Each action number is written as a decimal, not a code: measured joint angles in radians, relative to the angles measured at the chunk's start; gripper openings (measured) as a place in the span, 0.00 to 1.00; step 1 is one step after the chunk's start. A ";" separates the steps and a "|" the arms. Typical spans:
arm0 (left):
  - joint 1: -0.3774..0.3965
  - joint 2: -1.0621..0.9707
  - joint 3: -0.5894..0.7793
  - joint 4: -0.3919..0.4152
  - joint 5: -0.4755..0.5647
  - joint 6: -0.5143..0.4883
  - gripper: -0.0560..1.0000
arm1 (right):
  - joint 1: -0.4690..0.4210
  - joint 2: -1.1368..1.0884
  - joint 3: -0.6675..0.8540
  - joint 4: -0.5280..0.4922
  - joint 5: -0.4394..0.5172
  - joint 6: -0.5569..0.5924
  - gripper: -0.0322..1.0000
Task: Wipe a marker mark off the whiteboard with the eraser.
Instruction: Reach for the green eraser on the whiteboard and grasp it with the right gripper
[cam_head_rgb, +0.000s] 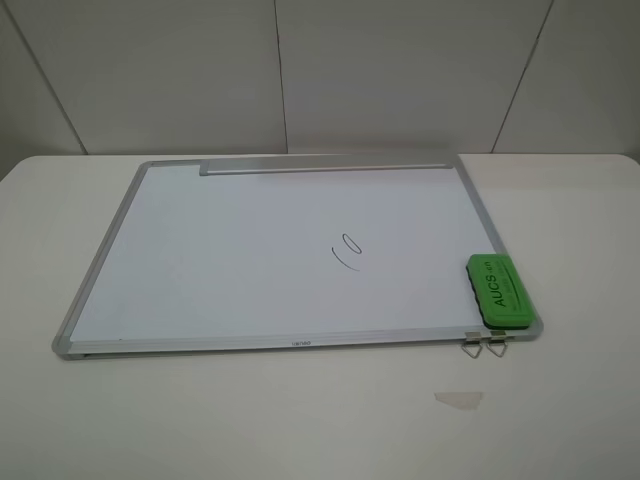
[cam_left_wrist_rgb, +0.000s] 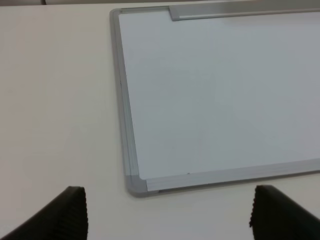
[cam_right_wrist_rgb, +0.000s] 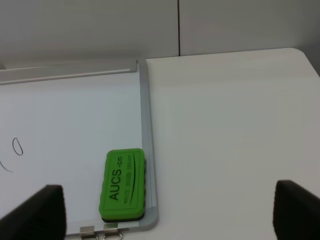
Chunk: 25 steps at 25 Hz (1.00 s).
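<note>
The whiteboard (cam_head_rgb: 250, 260) lies flat on the table, its grey tray strip (cam_head_rgb: 325, 167) along the far edge. A thin black marker mark (cam_head_rgb: 347, 250), a curve and a small loop, sits right of the board's middle. The green eraser (cam_head_rgb: 500, 290) rests on the board's near right corner, lettering up. Neither arm shows in the high view. My left gripper (cam_left_wrist_rgb: 167, 217) is open above the table by the board's near left corner (cam_left_wrist_rgb: 136, 185). The right gripper (cam_right_wrist_rgb: 165, 212) is open too, hovering near the eraser (cam_right_wrist_rgb: 123, 184), apart from it. The mark (cam_right_wrist_rgb: 17, 147) shows at that view's edge.
Two small metal clips (cam_head_rgb: 485, 345) stick out from the board's front edge below the eraser. A pale scrap like tape (cam_head_rgb: 458, 399) lies on the white table nearer the front. A panelled wall stands behind the table.
</note>
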 joint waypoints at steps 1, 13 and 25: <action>0.000 0.000 0.000 0.000 0.000 0.000 0.70 | 0.000 0.000 0.000 0.000 0.000 0.000 0.83; 0.000 0.000 0.000 0.000 0.000 0.000 0.70 | 0.000 0.000 0.000 0.000 0.000 0.000 0.83; 0.000 0.000 0.000 0.000 0.000 0.000 0.70 | 0.000 0.000 0.000 0.000 0.000 0.000 0.83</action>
